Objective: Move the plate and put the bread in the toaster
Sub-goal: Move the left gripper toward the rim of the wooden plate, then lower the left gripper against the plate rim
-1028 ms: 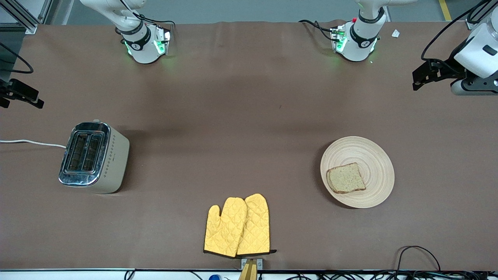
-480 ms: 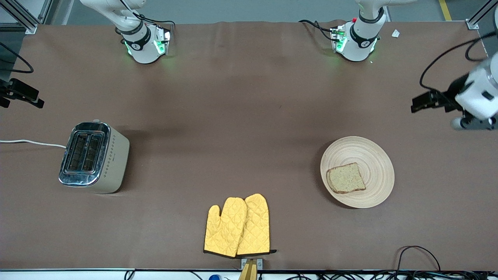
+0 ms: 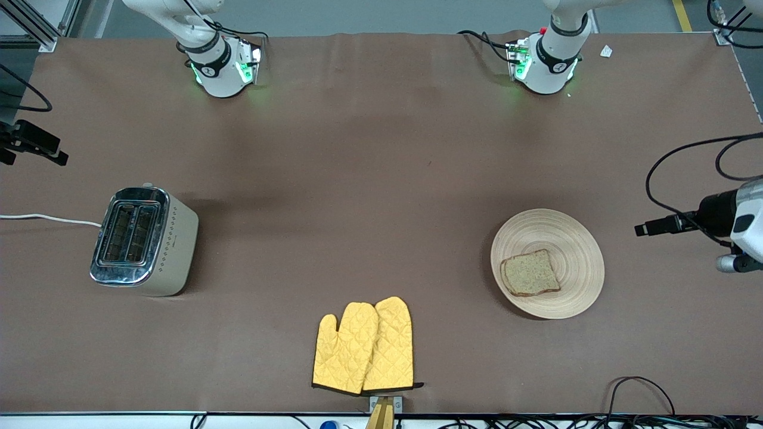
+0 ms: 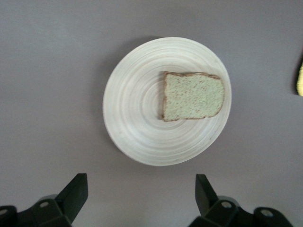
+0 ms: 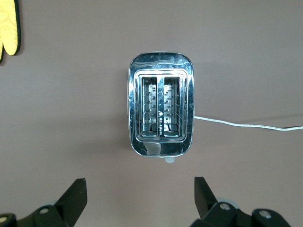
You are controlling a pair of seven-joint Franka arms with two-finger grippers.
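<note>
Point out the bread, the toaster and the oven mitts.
bread (image 3: 530, 273): front view, middle of the slice.
toaster (image 3: 127, 234): front view, chrome top between the slots.
oven mitts (image 3: 363, 347): front view, quilted yellow fabric.

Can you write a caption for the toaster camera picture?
Open right tool above shiny chrome two-slot toaster, both slots empty.

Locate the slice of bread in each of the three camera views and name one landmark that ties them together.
Front view: the bread lies on the plate, toward the left arm's end of the table.
Left wrist view: the bread lies on the plate, off the plate's centre.
Right wrist view: not in it; the toaster fills it.
Shared landmark: the yellow oven mitts.
</note>
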